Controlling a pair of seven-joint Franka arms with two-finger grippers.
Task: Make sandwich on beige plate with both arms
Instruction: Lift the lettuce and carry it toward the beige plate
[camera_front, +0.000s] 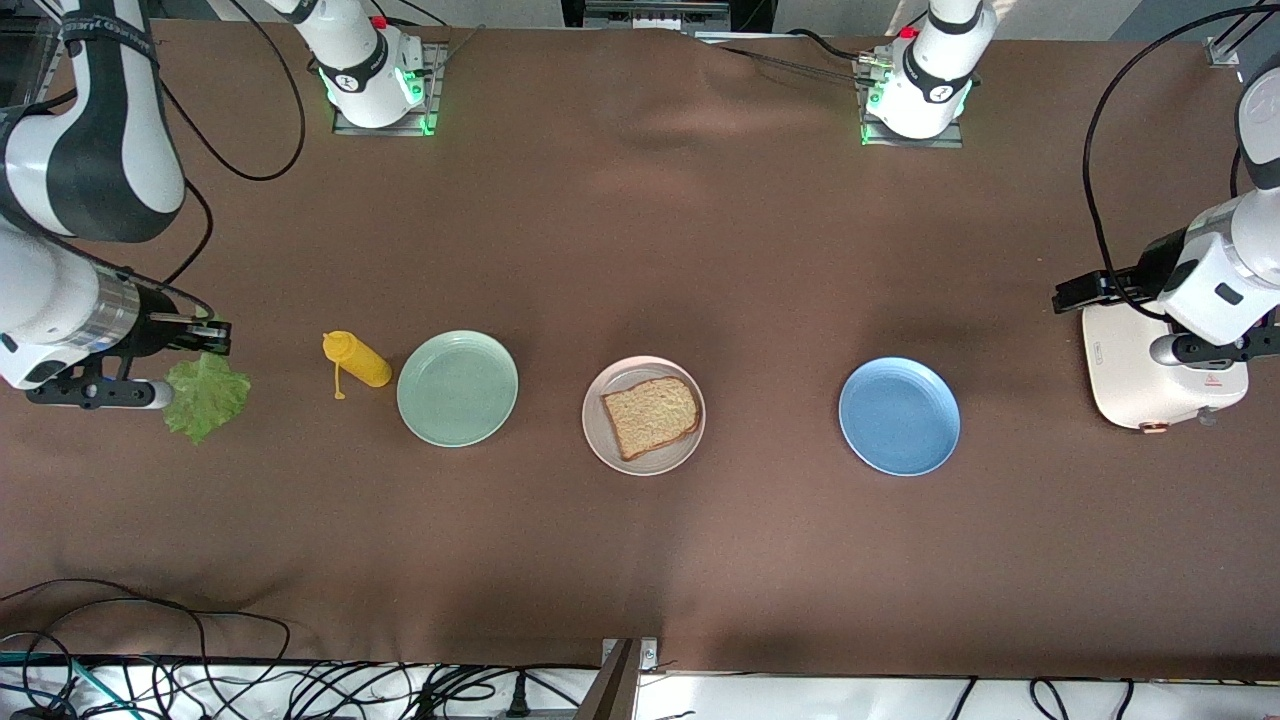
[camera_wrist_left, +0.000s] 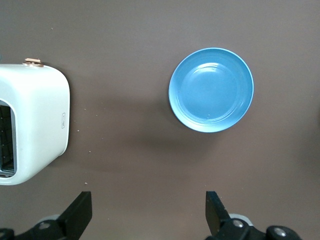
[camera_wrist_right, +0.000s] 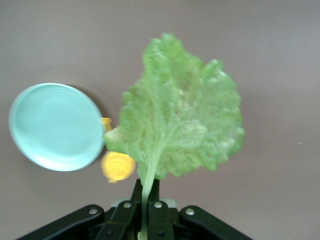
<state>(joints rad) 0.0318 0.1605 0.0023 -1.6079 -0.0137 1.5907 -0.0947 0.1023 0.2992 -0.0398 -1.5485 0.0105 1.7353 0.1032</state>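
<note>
1. Front view: one bread slice (camera_front: 651, 416) lay on the beige plate (camera_front: 596, 435), between the mint-green plate (camera_front: 457, 388) and the blue plate (camera_front: 899, 416). The right gripper (camera_front: 200, 340) held the lettuce leaf (camera_front: 207, 396) up at the right arm's end of the table.
2. Left wrist view: the left gripper (camera_wrist_left: 148, 216) waited, fingers apart and empty, above bare cloth beside the toaster (camera_wrist_left: 31, 122).
3. Right wrist view: fingers were pinched on the lettuce stem. The lettuce step seemed under way; next, carry the leaf over the bread and lower it flat.
</note>
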